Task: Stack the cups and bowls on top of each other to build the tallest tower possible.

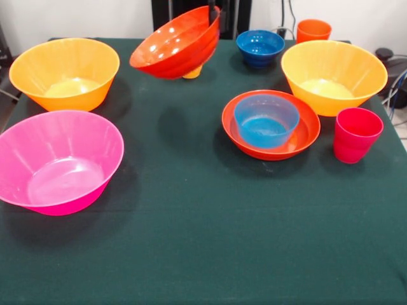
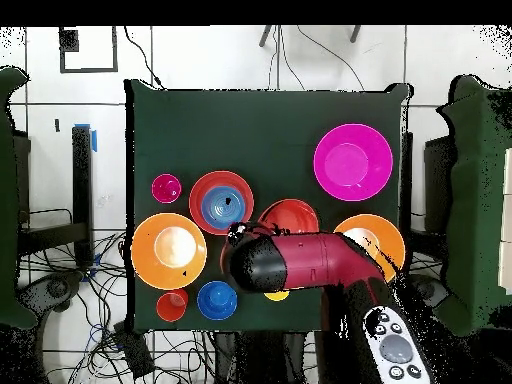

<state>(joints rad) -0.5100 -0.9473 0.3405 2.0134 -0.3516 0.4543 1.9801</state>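
My gripper (image 1: 213, 15) comes down at the back of the table and is shut on the rim of a red-orange bowl (image 1: 177, 44), which hangs steeply tilted. A yellow cup (image 1: 193, 72) peeks out just under that bowl; contact cannot be told. From above, the arm (image 2: 300, 260) hides most of this bowl (image 2: 290, 213) and the gripper itself. A second red-orange bowl (image 1: 304, 130) sits at centre right with a small blue bowl (image 1: 266, 121) inside it. A red-pink cup (image 1: 356, 135) stands to its right.
Two large orange-yellow bowls stand apart, one at back left (image 1: 63, 73) and one at back right (image 1: 334, 76). A large pink bowl (image 1: 57, 162) sits at front left. Another blue bowl (image 1: 259, 47) and an orange cup (image 1: 313, 30) stand at the back.
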